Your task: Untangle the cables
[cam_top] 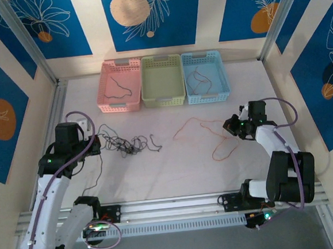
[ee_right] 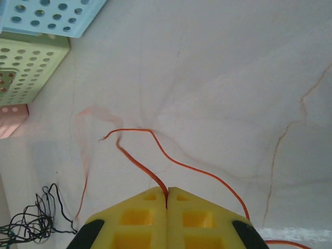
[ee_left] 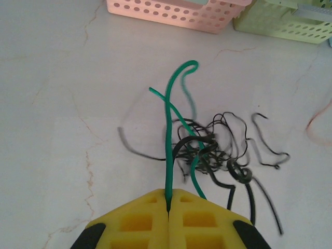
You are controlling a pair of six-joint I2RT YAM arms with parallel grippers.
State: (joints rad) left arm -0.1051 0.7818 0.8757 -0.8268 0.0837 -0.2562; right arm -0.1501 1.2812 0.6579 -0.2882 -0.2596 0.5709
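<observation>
A tangle of thin black cables (cam_top: 127,143) lies on the white table left of centre, also seen in the left wrist view as a black knot (ee_left: 212,150). My left gripper (cam_top: 93,143) is at the tangle's left end. Its yellow jaws (ee_left: 169,202) are shut on a green cable (ee_left: 167,129) that rises out of the knot. An orange cable (cam_top: 204,124) trails across the middle of the table. At its right end my right gripper (cam_top: 234,125) is shut (ee_right: 166,199) on the orange cable (ee_right: 137,163), which is lifted and loops away to the left.
Three baskets stand in a row at the back: pink (cam_top: 120,102), pale green (cam_top: 163,96) and blue (cam_top: 207,93). A thin dark cable lies in the pink one and an orange one in the blue one. A metal rail (cam_top: 173,207) runs along the near edge.
</observation>
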